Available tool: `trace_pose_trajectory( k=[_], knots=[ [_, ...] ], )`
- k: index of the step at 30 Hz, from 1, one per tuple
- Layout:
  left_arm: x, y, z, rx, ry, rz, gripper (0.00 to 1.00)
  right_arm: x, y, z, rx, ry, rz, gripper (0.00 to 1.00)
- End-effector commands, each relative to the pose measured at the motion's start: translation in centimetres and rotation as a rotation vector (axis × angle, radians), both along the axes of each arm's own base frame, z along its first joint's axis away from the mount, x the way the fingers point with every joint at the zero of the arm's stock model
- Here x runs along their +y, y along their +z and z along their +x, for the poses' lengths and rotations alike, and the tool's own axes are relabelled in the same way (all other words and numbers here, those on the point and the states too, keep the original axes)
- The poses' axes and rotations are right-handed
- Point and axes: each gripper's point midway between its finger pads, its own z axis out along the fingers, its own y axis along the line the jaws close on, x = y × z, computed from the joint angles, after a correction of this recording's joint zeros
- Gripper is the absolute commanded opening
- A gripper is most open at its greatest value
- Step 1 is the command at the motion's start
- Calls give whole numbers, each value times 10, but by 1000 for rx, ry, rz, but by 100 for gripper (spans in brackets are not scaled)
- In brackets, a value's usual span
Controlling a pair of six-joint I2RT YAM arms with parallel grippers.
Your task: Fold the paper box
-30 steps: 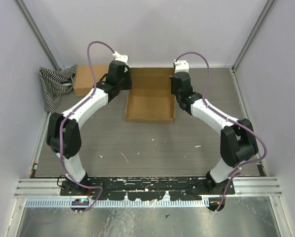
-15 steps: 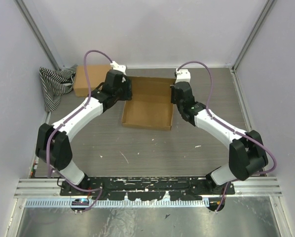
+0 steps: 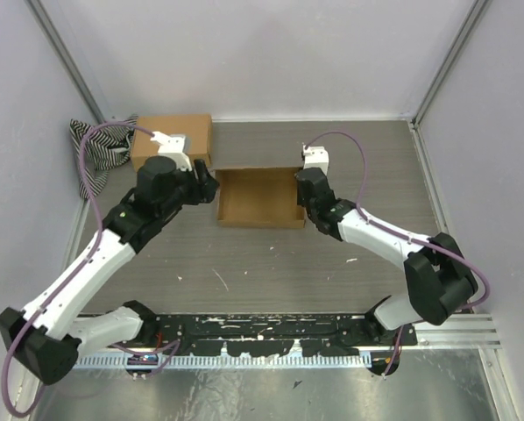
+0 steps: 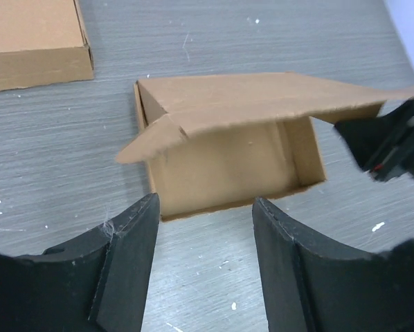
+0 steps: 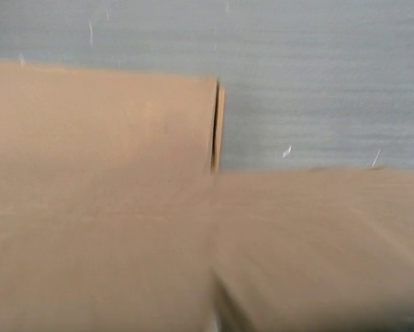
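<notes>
The brown paper box [image 3: 258, 198] lies mid-table, its tray open toward me. In the left wrist view its lid [image 4: 262, 104] leans forward over the tray [image 4: 228, 169], with a side flap [image 4: 148, 142] sticking out at the left. My left gripper [image 4: 205, 232] hangs open just off the box's left edge, nothing between its fingers [image 4: 127, 259]. My right gripper [image 3: 306, 197] is at the box's right edge, by the lid's corner. Blurred cardboard [image 5: 124, 207] fills the right wrist view and hides the jaws there.
A second, closed brown box [image 3: 170, 140] sits at the back left, also the flat box [image 4: 34, 41] in the left wrist view. A striped cloth [image 3: 95, 151] lies beside it against the left wall. Walls enclose the table on three sides.
My left arm has drawn back toward the near left and its gripper has opened. The lid has come forward over the tray, and my right arm has moved nearer with the box.
</notes>
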Motion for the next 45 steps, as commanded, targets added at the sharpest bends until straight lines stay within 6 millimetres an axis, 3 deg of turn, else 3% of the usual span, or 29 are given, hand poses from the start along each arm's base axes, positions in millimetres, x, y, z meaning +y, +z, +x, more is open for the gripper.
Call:
trace_pose_trajectory(
  k=[1, 5, 8, 11, 14, 17, 19, 21, 24, 26, 30, 37, 45],
  knots=[
    [17, 6, -19, -7, 57, -36, 63, 7, -31, -35, 177, 107, -17, 33],
    [21, 8, -15, -3, 84, -14, 65, 21, -46, -82, 332, 286, 27, 44],
    [20, 0, -5, 12, 108, 10, 65, 22, -44, -116, 398, 370, 62, 49],
    [17, -11, 0, 49, 115, 31, 67, 17, -25, -144, 406, 425, 98, 51],
    [13, -27, -2, 103, 106, 31, 67, 10, 3, -150, 359, 409, 125, 56],
    [11, -54, -7, 147, 103, 25, 67, -5, 34, -128, 251, 287, 121, 78],
    [8, -65, -7, 160, 100, 12, 67, -7, 42, -106, 231, 249, 121, 87],
    [1, -73, -7, 176, 78, -2, 68, -3, 36, -78, 272, 272, 173, 88],
    [-11, -85, 3, 192, 52, -2, 69, -10, 22, -23, 300, 251, 250, 79],
    [-18, -103, 15, 224, 53, 34, 69, -9, 7, 7, 310, 243, 263, 75],
    [-26, -121, 41, 225, 75, 80, 69, 2, -26, 45, 328, 267, 319, 73],
    [-39, -149, 72, 274, 78, 162, 69, 13, -61, 54, 379, 296, 360, 72],
    [-52, -159, 99, 293, 55, 242, 68, 7, -69, 37, 400, 282, 353, 68]
  ],
)
